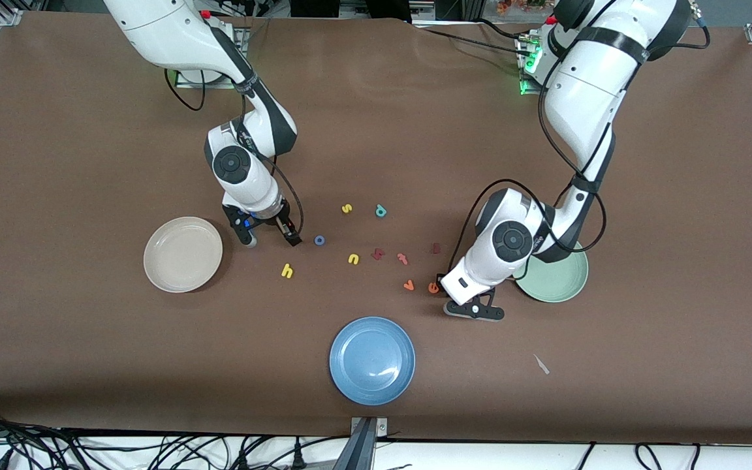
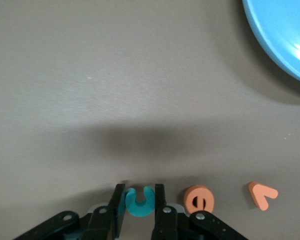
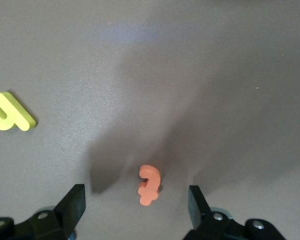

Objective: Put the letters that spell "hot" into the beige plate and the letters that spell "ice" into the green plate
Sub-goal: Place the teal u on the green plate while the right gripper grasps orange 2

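While my left tool [image 2: 139,202] is clamped on the teal "c" [image 2: 139,201] just beside the orange "e" [image 2: 199,198], my right tool [image 3: 136,200] hangs spread wide around the orange "t" [image 3: 149,184] on the worktop [image 1: 89,163].

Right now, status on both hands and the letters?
Left hand shut on teal c, beside orange e. Right hand open around orange t. Both plates empty.

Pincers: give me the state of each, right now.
Left pincer: shut on the teal "c", low at the table beside the orange "e".
Right pincer: open, astride the orange "t", not gripping it.
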Controlling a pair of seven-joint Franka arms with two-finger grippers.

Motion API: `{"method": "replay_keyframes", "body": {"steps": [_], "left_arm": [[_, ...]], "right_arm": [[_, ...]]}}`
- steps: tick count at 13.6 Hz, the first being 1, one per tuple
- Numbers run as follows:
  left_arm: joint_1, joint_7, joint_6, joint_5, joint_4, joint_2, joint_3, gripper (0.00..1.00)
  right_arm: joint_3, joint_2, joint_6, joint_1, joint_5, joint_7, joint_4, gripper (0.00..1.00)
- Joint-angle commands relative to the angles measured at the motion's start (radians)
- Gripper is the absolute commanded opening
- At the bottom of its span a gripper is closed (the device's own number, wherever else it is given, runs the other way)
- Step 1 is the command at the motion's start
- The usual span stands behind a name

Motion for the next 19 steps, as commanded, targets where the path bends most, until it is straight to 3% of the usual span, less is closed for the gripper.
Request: {"method": "replay_keyframes", "body": {"steps": [1, 5, 8, 10, 14, 19], "left_arm": [[0.051, 0.123, -0.139, -0.016, -0.020, -0.075, 0.000, 0.19], [0.083, 0.145, -0.369, -0.014, -0.028, -0.150, 0.003, 0.17], [0.126, 0.199, -0.396, -0.011, -0.115, -0.210, 0.006, 0.17], [0.155, 0.260, -0.393, 0.035, -0.152, -0.234, 0.003, 0.17], [0.180, 0.292, -0.226, 0.064, -0.326, -0.283, 0.003, 0.17], [0.253, 0.395, -0.071, 0.098, -0.449, -0.296, -0.002, 0.19]], "right_arm": [[0.002, -0.032, 0.026, 0.000, 0.005, -0.015, -0.049, 0.84], [0.002, -0.035, 0.032, 0.000, 0.005, -0.032, -0.053, 0.64], [-0.003, -0.035, 0.031, 0.000, 0.005, -0.037, -0.053, 0.47], [-0.004, -0.034, 0.031, 0.000, 0.005, -0.040, -0.053, 0.42], [-0.006, -0.031, 0.032, -0.001, 0.006, -0.052, -0.053, 0.32], [-0.006, -0.026, 0.032, -0.001, 0.006, -0.048, -0.048, 0.04]]}}
